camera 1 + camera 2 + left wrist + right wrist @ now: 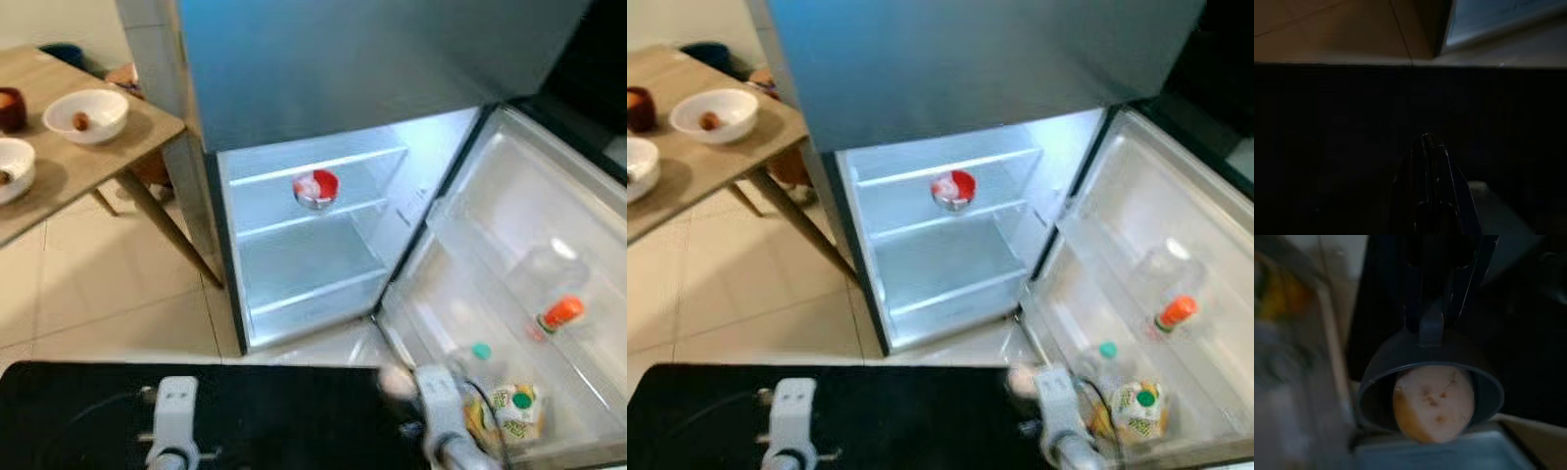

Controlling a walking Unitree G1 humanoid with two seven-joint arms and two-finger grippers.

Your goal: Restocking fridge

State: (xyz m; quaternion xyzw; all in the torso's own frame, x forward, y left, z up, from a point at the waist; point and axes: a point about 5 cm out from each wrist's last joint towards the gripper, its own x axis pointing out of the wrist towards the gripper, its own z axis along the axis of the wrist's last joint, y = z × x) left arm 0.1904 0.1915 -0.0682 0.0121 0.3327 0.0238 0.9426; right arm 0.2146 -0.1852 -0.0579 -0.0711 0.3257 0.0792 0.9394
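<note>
The fridge [323, 264] stands open and lit, and a red bowl [315, 188] sits on its upper shelf. Its door [490, 225] swings out to the right. My right gripper [1431, 330] is shut on the handle of a dark grey bowl [1484, 396] that holds a pale round piece of food [1432, 401]. That food shows as a pale blob [395, 380] by my right arm, low down beside the door. My left gripper [1427, 147] hangs in the dark with its fingers together and nothing in them.
The door shelves hold an orange-capped bottle [562, 311], a green-capped bottle [481, 352] and a yellow carton [514, 411]. A wooden table [108, 157] at the left carries two white bowls [86, 115] and a dark red one [12, 108]. Tiled floor lies between table and fridge.
</note>
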